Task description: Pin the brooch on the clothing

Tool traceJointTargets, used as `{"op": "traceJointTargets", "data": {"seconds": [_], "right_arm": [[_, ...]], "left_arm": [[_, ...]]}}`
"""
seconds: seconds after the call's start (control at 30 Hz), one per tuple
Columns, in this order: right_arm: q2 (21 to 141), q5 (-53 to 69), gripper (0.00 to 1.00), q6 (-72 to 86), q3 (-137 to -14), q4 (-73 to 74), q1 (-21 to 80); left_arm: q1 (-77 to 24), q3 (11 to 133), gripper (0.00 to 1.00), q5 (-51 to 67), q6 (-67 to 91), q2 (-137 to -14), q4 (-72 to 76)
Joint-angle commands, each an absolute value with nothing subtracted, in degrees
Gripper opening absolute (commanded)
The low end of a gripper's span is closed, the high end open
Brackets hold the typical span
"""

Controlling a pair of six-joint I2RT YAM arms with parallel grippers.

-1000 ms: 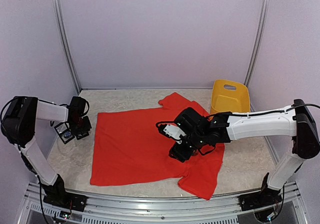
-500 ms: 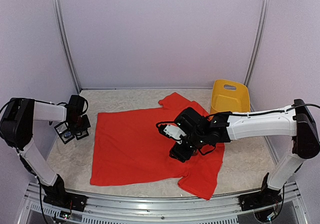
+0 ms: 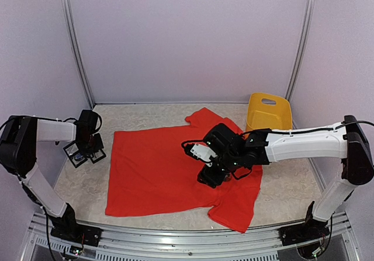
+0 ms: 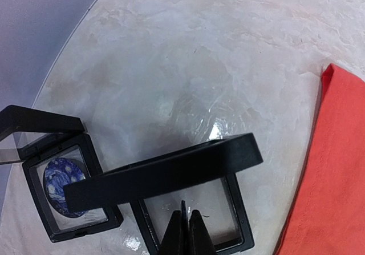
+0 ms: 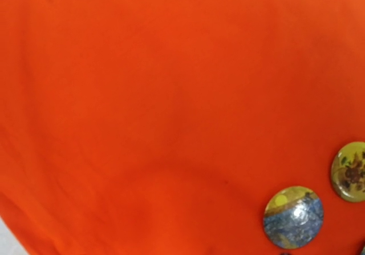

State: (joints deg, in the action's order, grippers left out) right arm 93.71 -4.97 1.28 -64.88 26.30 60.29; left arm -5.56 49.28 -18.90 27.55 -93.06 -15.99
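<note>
The red T-shirt [image 3: 158,167] lies spread flat on the table. My right gripper [image 3: 210,178] hangs low over its right half; its fingers do not show in the right wrist view. That view shows red fabric [image 5: 142,106] with two round brooches on it, a blue and yellow one [image 5: 293,217] and a yellow flower one [image 5: 351,171]. My left gripper [image 4: 186,232] is shut, with a thin dark sliver between the tips, above an open, empty black box [image 4: 197,209]. A blue round brooch [image 4: 64,185] sits in a second black box [image 4: 54,209].
A yellow plastic basket [image 3: 269,112] stands at the back right, beyond the shirt. The two black boxes [image 3: 79,154] sit near the left wall. The raised lid [image 4: 165,170] of the empty box slants across in front of my left fingertips.
My left gripper has drawn a little to the left and back over the boxes. The right gripper has barely moved over the shirt.
</note>
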Motion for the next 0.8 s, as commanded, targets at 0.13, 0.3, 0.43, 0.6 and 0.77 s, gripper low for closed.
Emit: {"op": "traceJointTargets", "data": {"seconds": [0.13, 0.3, 0.43, 0.6, 0.77], "right_arm": [[92.82, -5.2, 0.68, 1.05, -66.91, 26.69, 59.77], [92.28, -4.62, 0.68, 1.44, -68.07, 26.28, 59.77], [89.97, -2.55, 0.68, 2.16, -70.1, 26.13, 59.11], [81.85, 11.28, 0.7, 4.0, -70.74, 18.84, 55.3], [73.33, 29.61, 0.76, 7.66, -66.52, 1.9, 51.95]], "left_arm": [[-6.04, 51.7, 0.0, -21.87, 25.9, -89.54, -21.38], [-7.65, 52.49, 0.0, -24.05, 26.12, -85.35, -23.68], [-15.49, 54.71, 0.0, -22.57, 25.31, -76.17, -23.58], [-30.95, 63.94, 0.0, -13.63, 18.35, -67.26, -18.48], [-46.02, 66.56, 0.0, -2.32, 11.42, -63.63, -4.3]]}}
